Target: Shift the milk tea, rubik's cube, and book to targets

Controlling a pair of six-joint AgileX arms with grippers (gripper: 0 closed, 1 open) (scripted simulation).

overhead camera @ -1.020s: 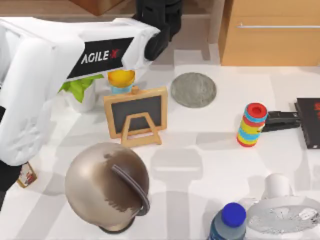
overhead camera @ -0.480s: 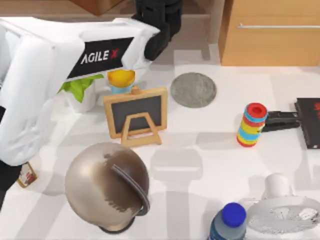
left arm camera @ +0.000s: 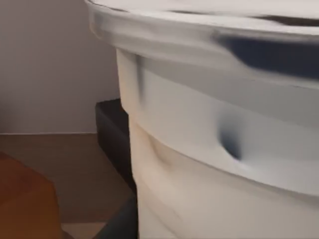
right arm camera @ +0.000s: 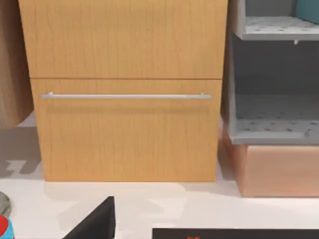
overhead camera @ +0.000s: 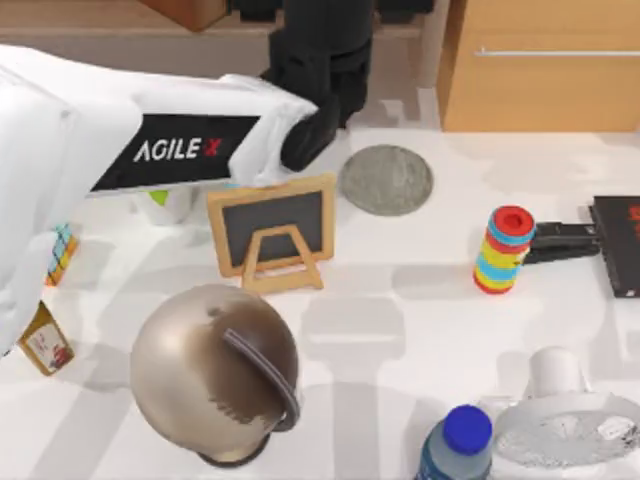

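Looming before the left wrist camera: the milk tea (left arm camera: 209, 149), white lid uppermost and creamy drink below, very close to the lens.
Left arm (overhead camera: 170, 150): reaches from the left side across to the far edge of the tabletop (overhead camera: 400, 330); its black end, the left gripper (overhead camera: 318, 75), is just beside the grey disc (overhead camera: 386, 180).
Gripper state: I cannot tell whether it is pinching the cup or spread.
How the cup will handle, I'd judge: thin plastic walls that dent under a squeeze, a smooth and slippery surface, liquid that makes it bottom-heavy and apt to slosh.
Where to hold: mid-body below the lid rim, gently, kept upright.
Likely target: the grey disc, wider than the cup.
Rubik's cube (overhead camera: 60, 255): at the left edge, partly under the arm; rigid and easy to pinch on flat faces.
Black slab with red marks (overhead camera: 615, 245): far right.
Right arm: parked, facing a wooden drawer (right arm camera: 124, 129).
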